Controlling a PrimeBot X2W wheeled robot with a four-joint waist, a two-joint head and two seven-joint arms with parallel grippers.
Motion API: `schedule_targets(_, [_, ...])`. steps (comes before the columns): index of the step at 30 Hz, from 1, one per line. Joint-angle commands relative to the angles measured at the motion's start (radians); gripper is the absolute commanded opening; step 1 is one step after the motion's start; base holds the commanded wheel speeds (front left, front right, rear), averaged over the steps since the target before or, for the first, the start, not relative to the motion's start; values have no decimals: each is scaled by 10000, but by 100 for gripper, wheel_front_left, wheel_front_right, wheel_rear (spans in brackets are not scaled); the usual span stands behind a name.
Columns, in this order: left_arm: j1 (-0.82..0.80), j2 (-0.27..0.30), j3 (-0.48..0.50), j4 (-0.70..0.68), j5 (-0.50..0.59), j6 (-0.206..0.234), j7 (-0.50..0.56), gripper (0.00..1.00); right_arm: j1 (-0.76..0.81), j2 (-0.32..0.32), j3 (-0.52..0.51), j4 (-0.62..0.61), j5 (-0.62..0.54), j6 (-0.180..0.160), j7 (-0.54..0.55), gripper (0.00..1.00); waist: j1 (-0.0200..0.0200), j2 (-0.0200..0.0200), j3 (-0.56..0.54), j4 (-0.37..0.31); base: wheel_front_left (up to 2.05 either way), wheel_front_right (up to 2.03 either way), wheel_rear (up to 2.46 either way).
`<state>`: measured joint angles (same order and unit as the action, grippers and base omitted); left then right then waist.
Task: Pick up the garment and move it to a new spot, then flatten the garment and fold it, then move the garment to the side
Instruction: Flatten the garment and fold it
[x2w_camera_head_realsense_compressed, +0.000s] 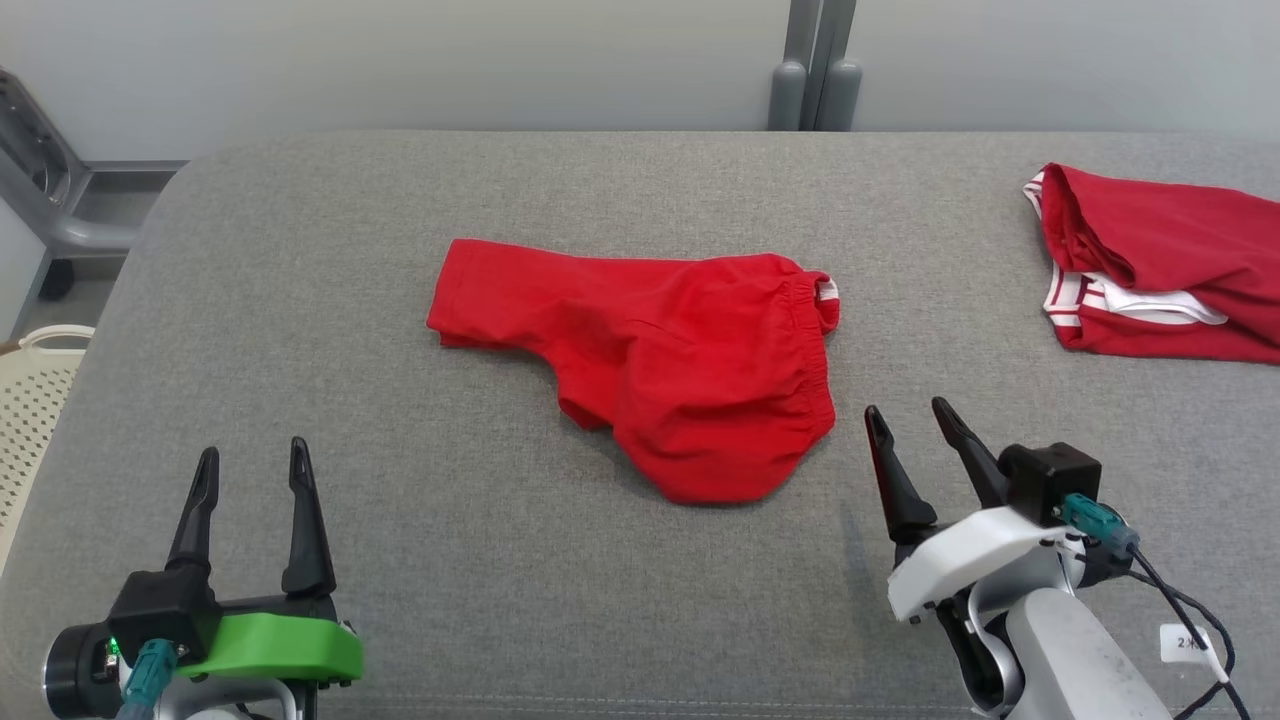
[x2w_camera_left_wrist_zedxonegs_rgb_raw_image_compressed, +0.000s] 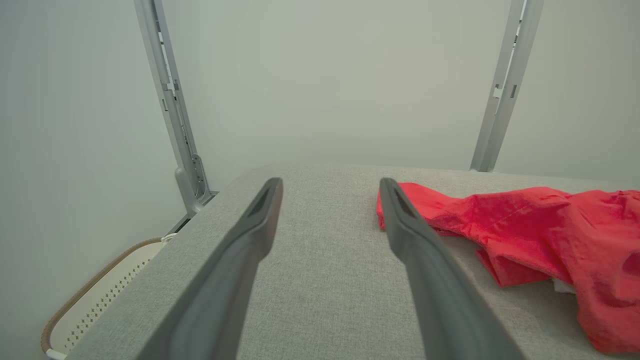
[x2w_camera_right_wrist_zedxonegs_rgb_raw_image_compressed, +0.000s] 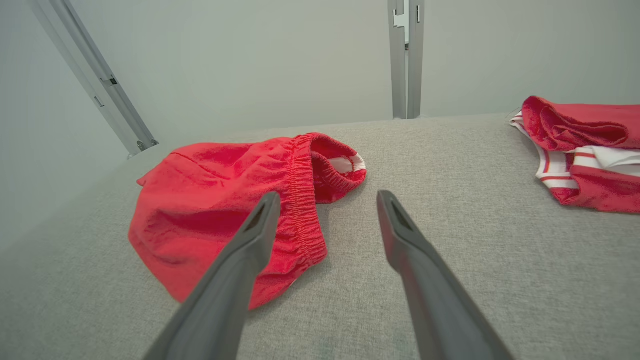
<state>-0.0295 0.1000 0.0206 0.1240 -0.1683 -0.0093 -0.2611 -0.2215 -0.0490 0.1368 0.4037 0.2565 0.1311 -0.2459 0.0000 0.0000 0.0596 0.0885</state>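
One counter (x2w_camera_head_realsense_compressed: 400, 560): grey and cloth-covered, it is carrying everything within reach of both arms.
Garment (x2w_camera_head_realsense_compressed: 660, 360): a pair of red shorts is lying rumpled near the middle of the counter. One leg (x2w_camera_head_realsense_compressed: 465, 295) is pointing toward the robot's left and the waist opening is facing right. Nothing is touching it.
Handling: the shorts are probably going to behave as light, limp cloth. They will likely sag and bunch when lifted rather than keep any shape, and they are neither fragile nor slippery on this rough surface.
Striped red garment (x2w_camera_head_realsense_compressed: 1160, 270): it is sitting well apart at the counter's far right and is not getting in the way.
Basket (x2w_camera_head_realsense_compressed: 35, 400): a pale perforated one is standing off the counter's left side.
Left claw (x2w_camera_head_realsense_compressed: 253, 455): it is hovering open and empty over the near left of the counter, well apart from the shorts.
Right claw (x2w_camera_head_realsense_compressed: 907, 410): it is standing open and empty just beside the waist end, with its fingers pointing toward it.
Waistband (x2w_camera_head_realsense_compressed: 815, 360): the gathered elastic is offering the thickest, firmest edge, so a pinch there seems the safest bet. The leg hem is looking like the natural second hold for spreading the cloth flat.
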Motion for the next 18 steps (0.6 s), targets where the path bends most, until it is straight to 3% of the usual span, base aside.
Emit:
schedule_targets(1, [73, -52, 35, -21, 63, -53, -26, 100, -173, -35, 40, 123, -74, -8, 83, 100, 0, 0, 7, 45, 0, 0, 0])
schedule_targets(18, [-352, -426, -237, 202, 261, -534, -28, 100, -2632, -841, 1502, 3948, 936, -9, 976, 100, 0, 0, 289, 1153, 0, 0, 0])
